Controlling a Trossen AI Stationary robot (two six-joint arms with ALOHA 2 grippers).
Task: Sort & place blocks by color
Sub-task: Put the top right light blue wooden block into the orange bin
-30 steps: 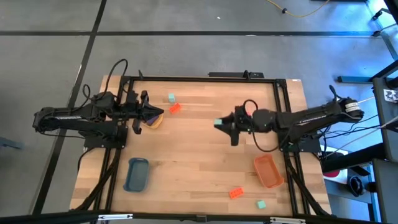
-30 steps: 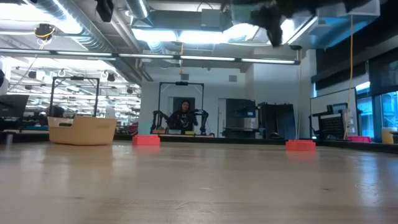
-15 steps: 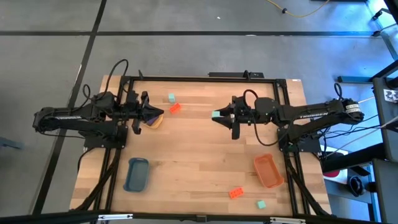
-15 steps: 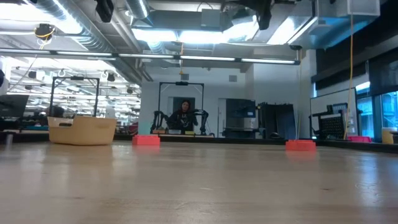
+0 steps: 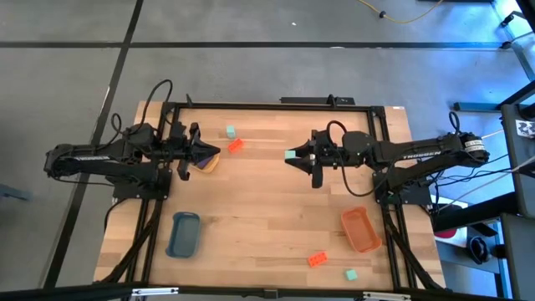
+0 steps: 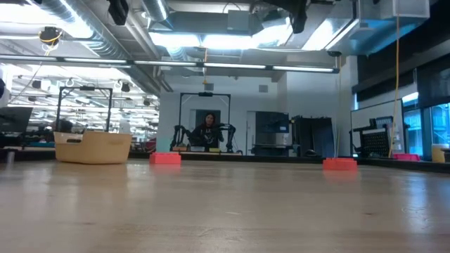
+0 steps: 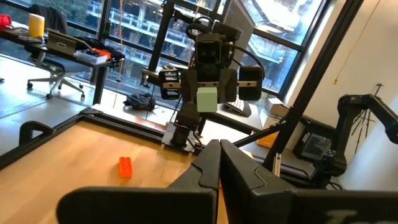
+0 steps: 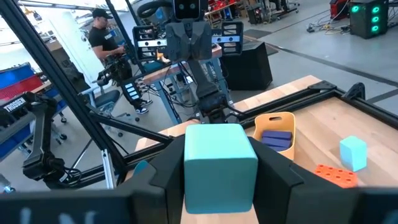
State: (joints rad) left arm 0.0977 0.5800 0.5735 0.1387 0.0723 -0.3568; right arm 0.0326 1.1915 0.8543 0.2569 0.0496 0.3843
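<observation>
A: What has the right end effector (image 8: pixel 221 180) got?

B: It's pinching a mint-teal block (image 8: pixel 220 165), raised right of centre in the high view, well clear of the surface (image 5: pixel 267 209).

A: And the left end effector (image 5: pixel 216 154)?

B: Pressed together, empty, over the yellow tray (image 8: pixel 273 128) with purple blocks (image 8: pixel 276 138), centre left.

A: How to carry well?

B: Hold level; probably take it toward the blue tray (image 5: pixel 183 234), lower left, and spread only once low inside.

Yellow tray (image 5: pixel 210 160) half under left claw (image 5: pixel 216 153)
</observation>
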